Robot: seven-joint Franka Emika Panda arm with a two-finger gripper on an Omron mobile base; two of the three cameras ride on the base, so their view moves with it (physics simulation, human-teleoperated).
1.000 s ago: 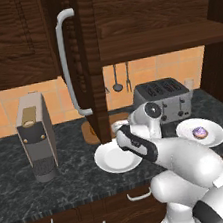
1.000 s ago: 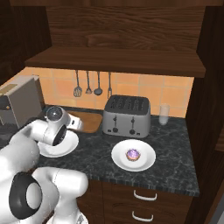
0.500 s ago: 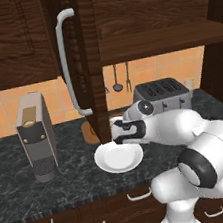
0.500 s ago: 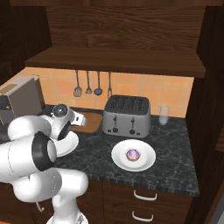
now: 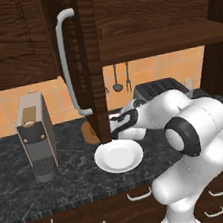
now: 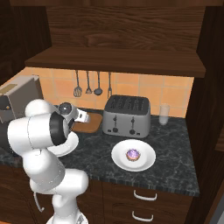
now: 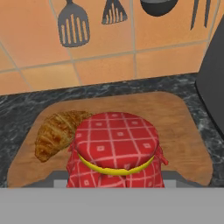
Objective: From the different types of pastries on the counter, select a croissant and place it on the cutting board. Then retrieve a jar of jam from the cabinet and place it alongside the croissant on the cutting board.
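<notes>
Two white plates sat on the counter (image 6: pixel 175 144): an empty plate (image 5: pixel 119 157) just in front of the open cabinet door (image 5: pixel 92 61), and a second plate (image 6: pixel 133 155) in front of the toaster (image 6: pixel 127 116), bearing the cupcake (image 6: pixel 133 155) with purple frosting. That door, with its long curved pale handle (image 5: pixel 66 64), hung edge-on between the left base camera and the cutting board (image 7: pixel 175 127), hiding most of the board from that side. A tall grey box-shaped appliance (image 5: pixel 35 137) stood well apart at the counter's left end, and a small pale glass (image 6: pixel 164 114) stood just right of the toaster. Dark utensils (image 6: pixel 87 84) hung on the orange tiled wall (image 6: pixel 131 85) behind, under a dark wood shelf (image 6: pixel 118 61). The gripper (image 5: pixel 117 128) was pinching the jar of jam (image 7: pixel 114 146), whose red checked cloth top with a yellow band showed close in the hand view, low over the near part of the board; whether it was touching the wood could not be told. The croissant (image 7: pixel 57 131) lay on the board just beside the jar, on its left in the hand view. The counter was black-grey marbled stone over dark wood drawers (image 6: pixel 144 201) with white handles.
</notes>
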